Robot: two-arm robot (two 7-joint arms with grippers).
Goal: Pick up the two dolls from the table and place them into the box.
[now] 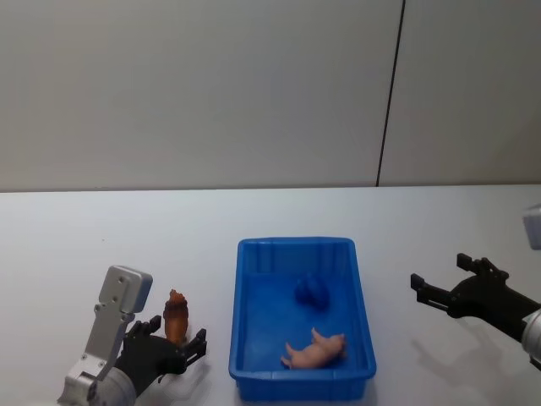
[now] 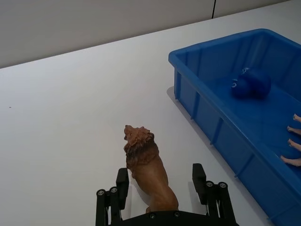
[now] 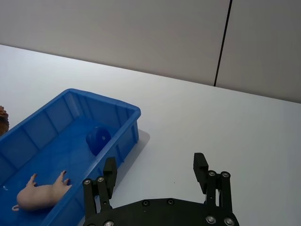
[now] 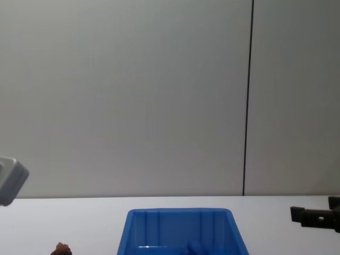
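Two claws in view. Left claw [image 1: 176, 347], near-left of the tabletop [image 1: 101, 245], is spread wide w/ one finger [image 2: 123, 181] on each side of the reddish-brown doll [image 2: 149, 169]; fingers stand apart from the toy, not pressing it. Doll is lion-shaped, upright on the tabletop, just beside the box's left wall; also seen in head view [image 1: 176, 317] and, partly, at the lower edge of chest view [image 4: 64, 248].

Right claw [image 1: 439, 292], at the right of the tabletop and well apart from the box, is spread wide w/ nothing between its fingers [image 3: 200, 165]; chest view shows it [image 4: 311, 215] at the right edge.

Box [image 1: 245, 338]: bright blue bin, centre of the tabletop, between the two claws. Inside: the blue rounded doll [image 1: 311, 292] toward the far half, lying on the floor of the bin; a pink pig-like toy [image 1: 317, 349] nearer the front wall, on its side, legs showing. Both lie apart from each other.

Behind: plain grey wall [image 1: 211, 93] w/ a dark vertical seam [image 1: 390, 93].
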